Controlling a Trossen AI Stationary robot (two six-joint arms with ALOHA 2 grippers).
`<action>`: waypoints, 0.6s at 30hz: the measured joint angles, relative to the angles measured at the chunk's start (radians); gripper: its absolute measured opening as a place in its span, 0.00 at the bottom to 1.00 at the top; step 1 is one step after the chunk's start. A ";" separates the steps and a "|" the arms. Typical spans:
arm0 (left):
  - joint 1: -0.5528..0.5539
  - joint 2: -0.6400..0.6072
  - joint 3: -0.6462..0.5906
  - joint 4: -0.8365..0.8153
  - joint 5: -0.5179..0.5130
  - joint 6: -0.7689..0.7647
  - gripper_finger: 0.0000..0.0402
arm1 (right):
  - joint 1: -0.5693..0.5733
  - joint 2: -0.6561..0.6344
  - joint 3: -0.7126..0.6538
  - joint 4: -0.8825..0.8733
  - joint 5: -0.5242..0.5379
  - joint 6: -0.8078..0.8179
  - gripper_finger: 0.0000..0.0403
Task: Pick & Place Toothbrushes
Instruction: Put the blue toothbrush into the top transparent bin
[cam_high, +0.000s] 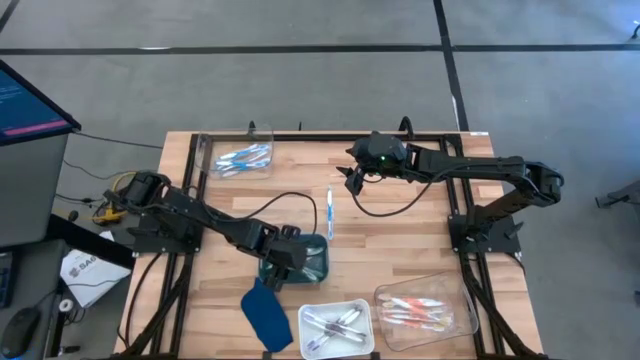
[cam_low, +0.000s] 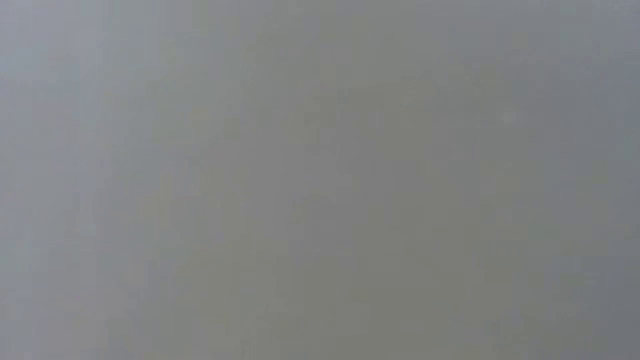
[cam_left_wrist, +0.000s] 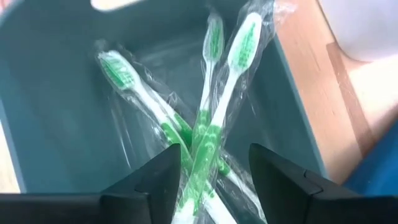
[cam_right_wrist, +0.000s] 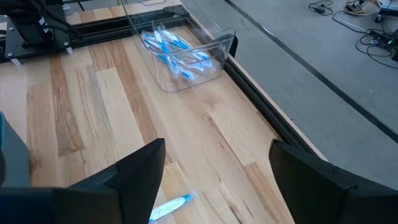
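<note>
Three green toothbrushes (cam_left_wrist: 208, 118), each in a clear wrapper, lie crossed over one another in the teal tray (cam_left_wrist: 56, 93). The left gripper (cam_left_wrist: 214, 177) hangs directly above them with its jaws parted; the wrapped handles run through the gap between the two dark fingers (cam_left_wrist: 158, 177), and neither finger visibly presses on them. In the high view the left gripper (cam_high: 287, 250) sits over the teal tray (cam_high: 316, 262) near the middle of the wooden table (cam_high: 410, 230).

Just beside that tray, on the side away from the left arm's base, stands a white tray (cam_high: 337, 328) with purple-grey toothbrushes (cam_high: 335, 322), and past it a clear tray (cam_high: 425, 306) with pink-orange toothbrushes (cam_high: 412, 310). A dark blue flat piece (cam_high: 266, 314) lies on the table just by the teal tray.

One blue toothbrush (cam_high: 330, 212) lies alone on the bare wood, between the two grippers. The right gripper (cam_high: 356, 176) hovers well above it with jaws spread wide and nothing between them; in the right wrist view the blue toothbrush (cam_right_wrist: 171, 207) shows under the spread fingers (cam_right_wrist: 140, 168). Farther ahead of the right gripper, at the table's edge, a clear tray (cam_right_wrist: 186, 59) holds several more blue toothbrushes (cam_right_wrist: 171, 46).

The low view shows only flat grey.
</note>
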 joint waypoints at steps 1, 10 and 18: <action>0.000 0.000 0.000 -0.003 0.000 0.000 0.47 | 0.000 0.000 0.000 0.000 0.000 0.000 0.70; -0.002 -0.028 0.000 -0.004 0.001 0.000 0.49 | 0.000 0.000 0.000 -0.001 0.000 0.000 0.70; -0.002 -0.146 0.000 0.015 -0.007 -0.007 0.48 | 0.000 0.000 0.000 -0.009 0.000 0.000 0.70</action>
